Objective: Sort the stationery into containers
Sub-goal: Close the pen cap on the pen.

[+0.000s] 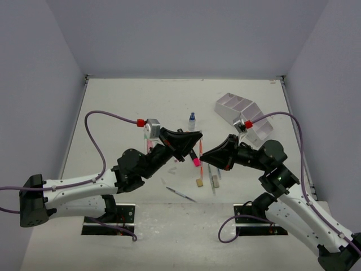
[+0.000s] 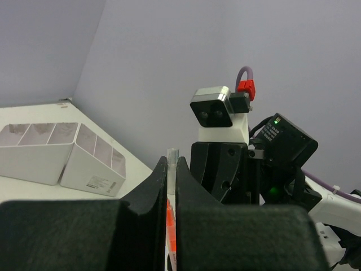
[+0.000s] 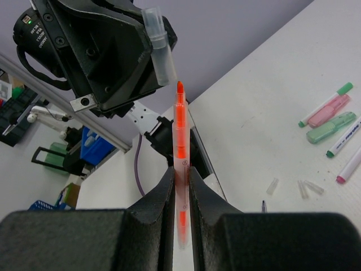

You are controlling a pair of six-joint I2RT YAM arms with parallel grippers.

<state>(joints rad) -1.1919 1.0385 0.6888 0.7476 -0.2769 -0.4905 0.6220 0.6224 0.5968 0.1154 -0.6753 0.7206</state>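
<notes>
Grip status: I am clamping my right gripper (image 3: 180, 172) narrowly around one orange pen (image 3: 179, 135), whose bare tip is pointing out past my fingertips. I am pinching one clear cap (image 2: 172, 153) in my left gripper (image 2: 172, 165), with the jaws closed tight on it. I am holding both claws nose to nose above the table (image 1: 124, 107), cap facing tip, probably to recap the pen before sorting it.

Loose stationery is lying on the table below:
- one pink highlighter (image 3: 329, 110)
- one green highlighter (image 3: 331, 127)
- three thin pens (image 3: 326, 105)
- three small clear pieces (image 3: 272, 186)
- one blue-capped bottle (image 1: 192, 119)
- one tan eraser (image 1: 199, 182)

One white desk organizer (image 1: 237, 107) is standing at the far right, well apart from the pen.
</notes>
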